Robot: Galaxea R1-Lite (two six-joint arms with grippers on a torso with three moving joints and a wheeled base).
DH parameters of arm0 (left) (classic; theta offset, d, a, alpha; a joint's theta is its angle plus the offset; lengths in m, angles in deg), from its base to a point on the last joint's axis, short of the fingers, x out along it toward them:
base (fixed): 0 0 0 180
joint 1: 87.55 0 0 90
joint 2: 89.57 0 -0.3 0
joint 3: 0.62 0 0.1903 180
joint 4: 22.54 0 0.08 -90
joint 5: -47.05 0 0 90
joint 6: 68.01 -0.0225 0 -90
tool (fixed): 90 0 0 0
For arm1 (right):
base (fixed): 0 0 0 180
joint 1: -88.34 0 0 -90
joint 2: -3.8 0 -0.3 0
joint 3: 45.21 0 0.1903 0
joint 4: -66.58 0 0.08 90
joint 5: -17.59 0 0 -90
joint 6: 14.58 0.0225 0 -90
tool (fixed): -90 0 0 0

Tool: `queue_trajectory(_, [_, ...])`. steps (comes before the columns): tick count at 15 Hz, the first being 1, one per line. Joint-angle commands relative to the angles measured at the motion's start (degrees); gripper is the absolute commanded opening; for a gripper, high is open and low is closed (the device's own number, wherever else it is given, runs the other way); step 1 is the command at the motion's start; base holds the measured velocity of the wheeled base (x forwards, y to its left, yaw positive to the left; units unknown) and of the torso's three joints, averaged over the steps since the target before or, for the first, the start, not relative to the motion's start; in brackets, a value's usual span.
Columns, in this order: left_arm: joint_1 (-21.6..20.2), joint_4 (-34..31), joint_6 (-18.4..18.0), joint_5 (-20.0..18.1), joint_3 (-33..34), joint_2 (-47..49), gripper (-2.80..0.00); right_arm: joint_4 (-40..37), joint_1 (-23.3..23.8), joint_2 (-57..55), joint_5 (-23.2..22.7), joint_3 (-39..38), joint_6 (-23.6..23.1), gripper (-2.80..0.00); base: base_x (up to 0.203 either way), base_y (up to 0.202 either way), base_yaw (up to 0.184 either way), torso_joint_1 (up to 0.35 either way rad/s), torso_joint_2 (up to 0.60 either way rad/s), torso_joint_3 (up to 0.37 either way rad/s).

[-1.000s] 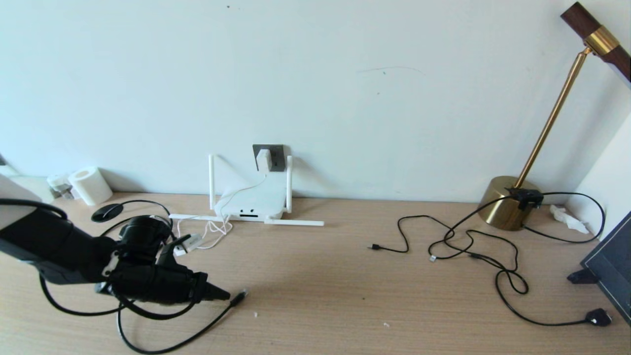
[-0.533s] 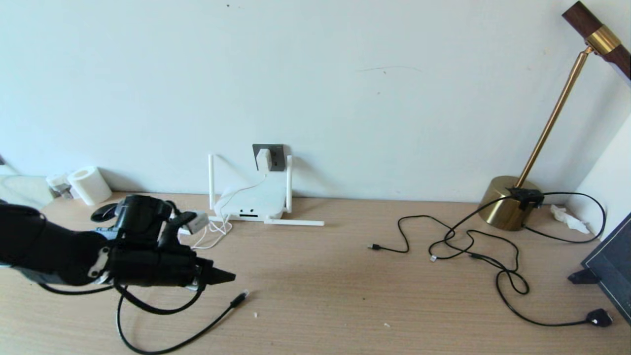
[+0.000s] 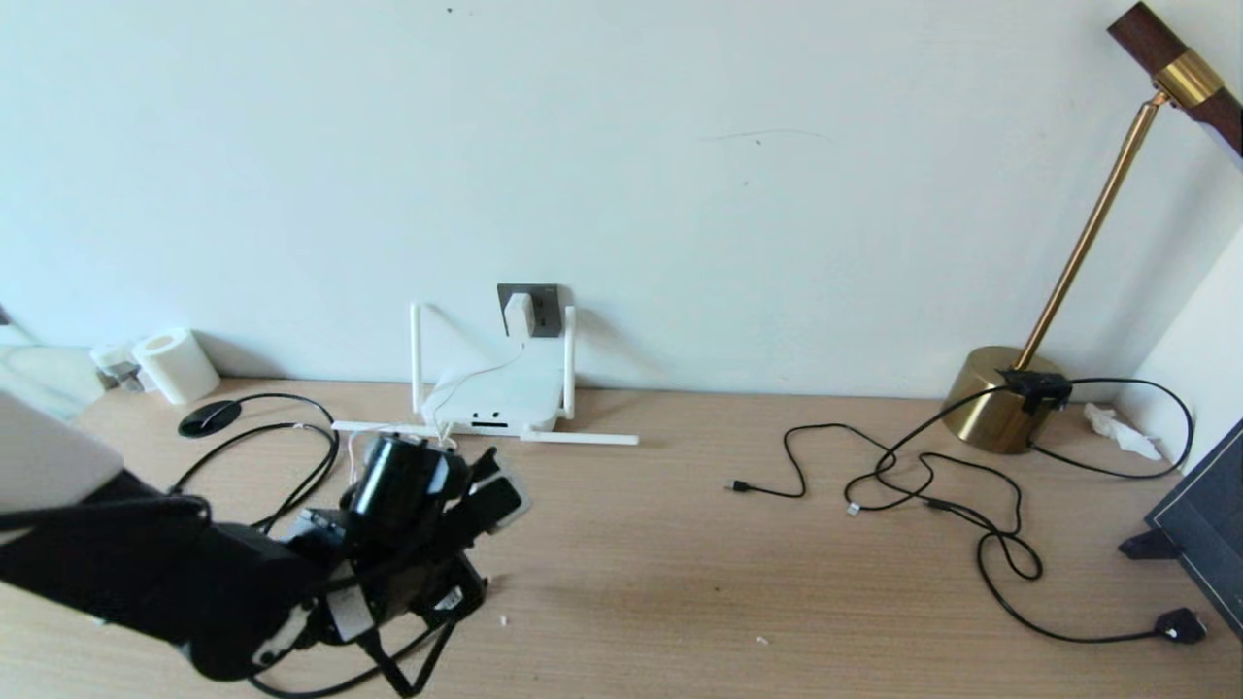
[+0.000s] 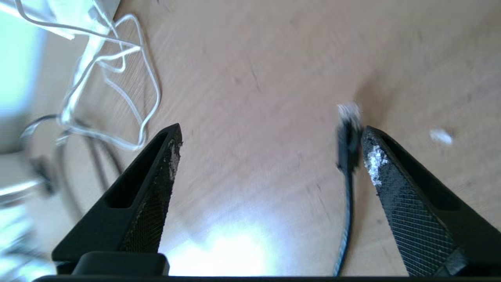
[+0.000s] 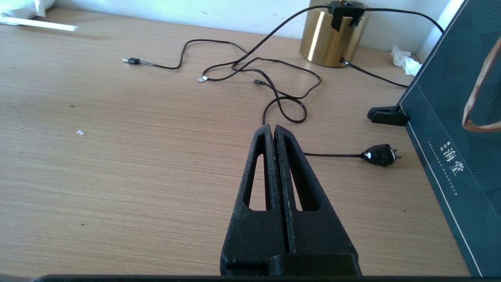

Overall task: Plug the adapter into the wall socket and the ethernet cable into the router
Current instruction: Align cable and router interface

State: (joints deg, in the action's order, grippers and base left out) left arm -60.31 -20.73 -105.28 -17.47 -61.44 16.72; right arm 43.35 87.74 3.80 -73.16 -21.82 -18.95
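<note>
The white adapter [image 3: 520,313] sits in the dark grey wall socket [image 3: 540,303], and its thin white cord runs down to the router [image 3: 497,396]. The router lies flat against the wall with white antennas. My left gripper [image 4: 271,130] is open above the front left of the table. The ethernet cable's clear plug and black boot [image 4: 347,145] lie on the wood between its fingers, close beside one fingertip [image 4: 370,147]. Nothing is gripped. My right gripper [image 5: 271,127] is shut and empty, low over the table's right half.
Thin black cords [image 3: 923,478] tangle on the right, ending in a flat black plug [image 3: 1180,624]. A brass lamp base [image 3: 1000,400] stands at the back right beside a dark box [image 3: 1204,524]. A paper roll [image 3: 178,364] is at the back left. Loose white cord [image 4: 117,74] lies before the router.
My left gripper has opened wide, swung right and turned down over the ethernet plug, which has stayed where it lay. The right arm has not moved.
</note>
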Motion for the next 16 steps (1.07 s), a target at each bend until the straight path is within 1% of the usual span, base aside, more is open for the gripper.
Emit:
queue_trajectory(1, [3.0, 0.3, -1.0, 3.3, 2.8, 0.2, 0.00, 0.0, 0.0, 0.0, 0.0, 0.0, 0.0, -2.80, 0.000, 0.000, 0.000, 0.000, 0.00, 0.000])
queue_trajectory(2, [3.4, 0.2, -3.3, 3.4, 3.3, -1.1, 0.00, 0.0, 0.0, 0.0, 0.0, 0.1, 0.0, -2.80, 0.000, 0.000, 0.000, 0.000, 0.00, 0.000])
queue_trajectory(4, [3.8, 0.5, -10.6, 3.2, 3.3, -2.9, 0.00, 0.0, 0.0, 0.0, 0.0, 0.0, -0.1, -2.80, 0.000, 0.000, 0.000, 0.000, 0.00, 0.000])
queue_trajectory(5, [4.2, 0.6, -12.1, 3.4, 3.6, -3.1, 0.00, 0.0, 0.0, 0.0, 0.0, 0.0, -0.1, -2.80, 0.000, 0.000, 0.000, 0.000, 0.00, 0.000])
queue_trajectory(7, [6.1, 0.7, -12.2, 3.7, 3.7, -3.2, 0.00, 0.0, 0.0, 0.0, 0.0, 0.0, 0.0, -2.80, 0.000, 0.000, 0.000, 0.000, 0.00, 0.000])
queue_trajectory(9, [8.3, 0.6, -11.6, 8.1, 4.5, -2.8, 0.00, 0.0, 0.0, 0.0, 0.0, 0.0, 0.0, -2.80, 0.000, 0.000, 0.000, 0.000, 0.00, 0.000])
queue_trajectory(12, [8.3, 0.6, -9.7, 8.8, 4.2, -1.3, 0.00, 0.0, 0.0, 0.0, 0.0, 0.0, 0.0, -2.80, 0.000, 0.000, 0.000, 0.000, 0.00, 0.000])
queue_trajectory(13, [8.3, 0.4, -8.7, 9.7, 4.1, -0.7, 0.00, 0.0, 0.0, 0.0, 0.0, 0.0, -0.1, -2.80, 0.000, 0.000, 0.000, 0.000, 0.00, 0.000])
queue_trajectory(14, [8.0, 0.4, -8.1, 11.1, 4.1, -0.3, 0.00, 0.0, 0.0, 0.0, 0.0, 0.0, -0.1, -2.80, 0.000, 0.000, 0.000, 0.000, 0.00, 0.000])
queue_trajectory(16, [7.7, 0.4, -7.8, 11.3, 3.3, 0.4, 0.00, 0.0, 0.0, 0.0, 0.0, 0.0, 0.0, -2.80, 0.000, 0.000, 0.000, 0.000, 0.00, 0.000])
